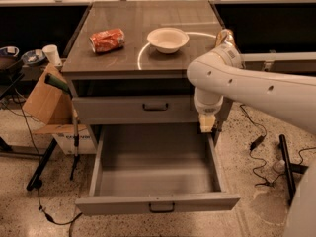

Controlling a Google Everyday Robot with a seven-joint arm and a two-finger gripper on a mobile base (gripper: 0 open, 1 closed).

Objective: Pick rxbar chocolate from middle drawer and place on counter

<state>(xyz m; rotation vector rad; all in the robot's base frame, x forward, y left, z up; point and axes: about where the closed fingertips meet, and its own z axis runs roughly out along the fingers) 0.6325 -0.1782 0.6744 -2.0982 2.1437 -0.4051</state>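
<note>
— Where's the gripper?

— The gripper [207, 124] hangs pointing down off the white arm [256, 85], just over the right rear corner of the middle drawer [123, 204], close by its right wall. Whether its grip is spread or pinched together, I really can't make out from here.

— And the rxbar chocolate?

— Can't spot it, so I can't say where it lies. The drawer stands pulled well out, showing smooth grey floor.

— What's up top?

— On the tabletop [123, 19], a crushed orange can [107, 40] at the left, a white bowl [168, 39] in the middle on the pale ring line, and a gold can [223, 35] at the right edge, half hidden behind the arm. The shallower drawer [138, 110] underneath is closed.
</note>
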